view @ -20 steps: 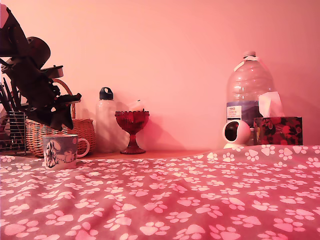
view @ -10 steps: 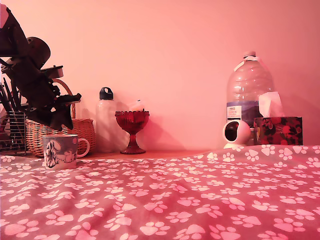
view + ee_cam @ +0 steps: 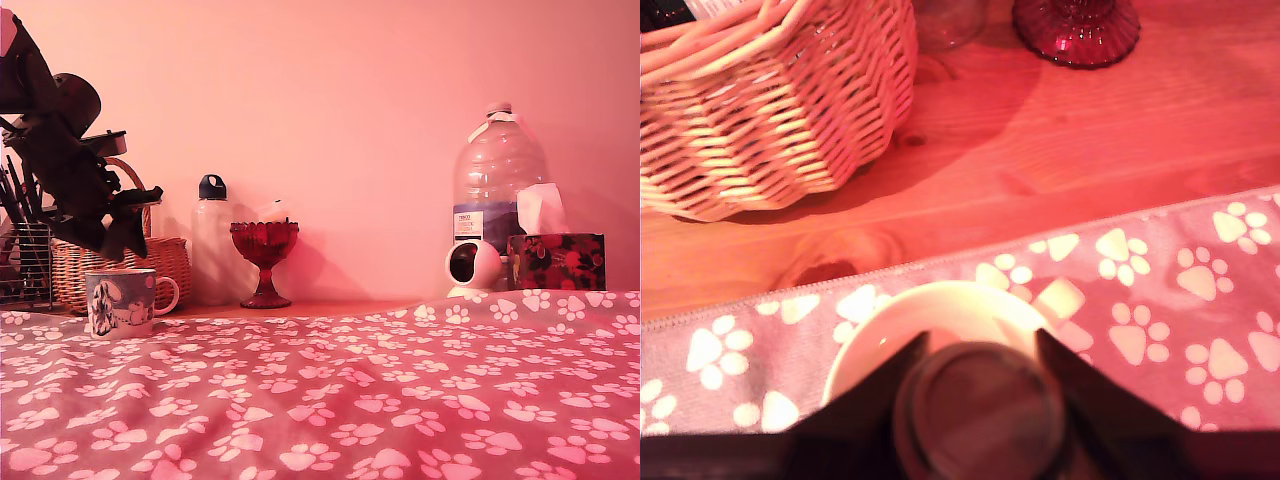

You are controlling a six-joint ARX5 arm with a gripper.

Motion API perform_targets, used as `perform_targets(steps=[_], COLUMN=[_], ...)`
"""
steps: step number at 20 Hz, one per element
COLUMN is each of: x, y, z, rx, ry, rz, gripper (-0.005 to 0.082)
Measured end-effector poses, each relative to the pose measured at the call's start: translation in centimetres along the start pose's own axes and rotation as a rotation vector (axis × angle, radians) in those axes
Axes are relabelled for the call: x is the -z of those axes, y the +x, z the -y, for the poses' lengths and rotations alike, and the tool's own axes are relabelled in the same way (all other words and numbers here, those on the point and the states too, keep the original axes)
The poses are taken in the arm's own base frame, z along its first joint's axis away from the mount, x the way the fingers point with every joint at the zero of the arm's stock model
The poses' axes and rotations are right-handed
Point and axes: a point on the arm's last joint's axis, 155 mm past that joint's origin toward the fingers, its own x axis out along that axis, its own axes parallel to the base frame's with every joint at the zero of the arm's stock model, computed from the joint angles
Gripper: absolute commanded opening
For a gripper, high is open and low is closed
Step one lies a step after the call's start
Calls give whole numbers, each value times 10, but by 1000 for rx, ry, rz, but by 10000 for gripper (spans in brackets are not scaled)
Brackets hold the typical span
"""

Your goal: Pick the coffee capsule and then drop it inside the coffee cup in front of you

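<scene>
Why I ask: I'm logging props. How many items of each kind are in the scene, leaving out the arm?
Bottles: 2 (white flask, large water bottle)
Drinking vessels: 2 (coffee cup, red goblet)
Holders: 2 (wicker basket, mesh pencil holder)
Boxes: 1 (tissue box)
Gadgets: 1 (white round device)
Capsules: 1 (coffee capsule)
Total: 9

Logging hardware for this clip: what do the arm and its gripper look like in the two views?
The arm is black throughout, built of chunky angular links, with a round disc-shaped housing on its upper part. No cables or markings can be made out in the dim pink light. The gripper is equally dark; in the wrist view its fingers show as two plain black wedges with sloping edges.
</scene>
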Motion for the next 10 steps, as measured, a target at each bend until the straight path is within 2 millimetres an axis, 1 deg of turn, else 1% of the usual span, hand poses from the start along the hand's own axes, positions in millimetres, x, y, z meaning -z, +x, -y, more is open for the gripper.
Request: perform_targets(steps=[7, 10], x=[0, 4], y=[0, 0], z=[0, 0], rx=[0, 1], ry=[0, -3], rz=[-1, -18], gripper=[784, 774])
